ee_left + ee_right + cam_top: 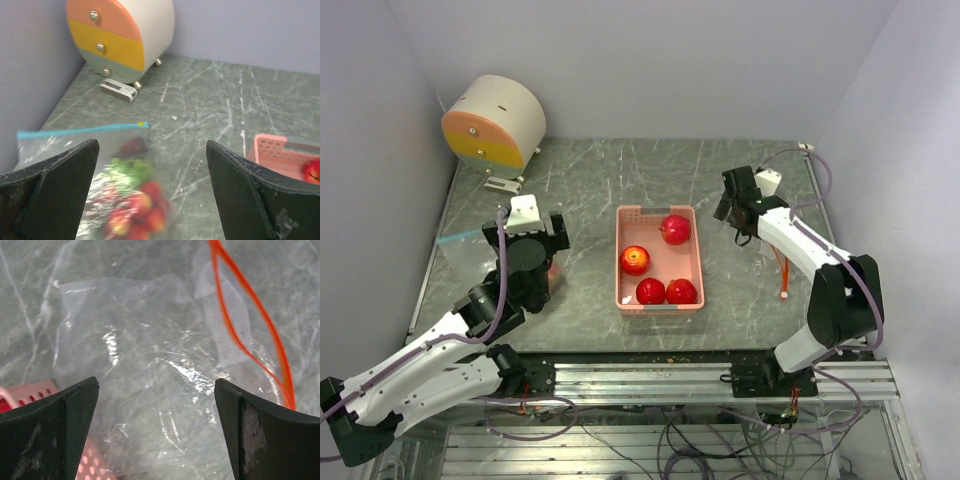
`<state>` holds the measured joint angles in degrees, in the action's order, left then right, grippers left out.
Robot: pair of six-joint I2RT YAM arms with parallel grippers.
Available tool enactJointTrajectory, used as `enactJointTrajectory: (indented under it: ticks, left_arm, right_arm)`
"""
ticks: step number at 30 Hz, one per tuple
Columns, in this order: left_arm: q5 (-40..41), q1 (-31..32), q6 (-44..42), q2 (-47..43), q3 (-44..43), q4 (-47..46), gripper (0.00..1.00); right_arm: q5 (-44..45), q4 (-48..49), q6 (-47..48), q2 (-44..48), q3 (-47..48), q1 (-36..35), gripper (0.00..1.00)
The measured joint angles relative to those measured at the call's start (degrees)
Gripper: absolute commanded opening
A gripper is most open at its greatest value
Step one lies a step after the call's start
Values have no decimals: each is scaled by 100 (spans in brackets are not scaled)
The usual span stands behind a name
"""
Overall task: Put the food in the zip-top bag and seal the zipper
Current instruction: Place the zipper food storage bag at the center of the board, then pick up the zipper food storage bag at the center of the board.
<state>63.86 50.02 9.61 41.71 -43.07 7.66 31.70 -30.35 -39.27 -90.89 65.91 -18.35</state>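
Left jaws spread wide above the blue-zipper bag (65, 150), lower left of the left wrist view. Mixed red and green food (135, 200) lies inside it, blurred, on the grey surface (210, 100). Right jaws likewise spread, over a clear orange-zipper bag (150, 365) lying at the right of the top view. Four red fruits (635, 260) sit in the pink tray (645, 210), centre frame.
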Motion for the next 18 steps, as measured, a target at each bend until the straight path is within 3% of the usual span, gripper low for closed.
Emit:
enactJointTrajectory:
  ticks: [8,13,18]
  left_arm:
    - [-1300,-11,114,-52,7,188,97]
    - [-1814,-11,184,-210,210,146,96]
    - [-2026,-11,280,-149,297,144,93]
  right_arm:
    - [146,155,-94,514,-544,887,97]
    - [-396,704,144,315,-752,1593,92]
    - [-896,1294,437,57,-938,1652,86]
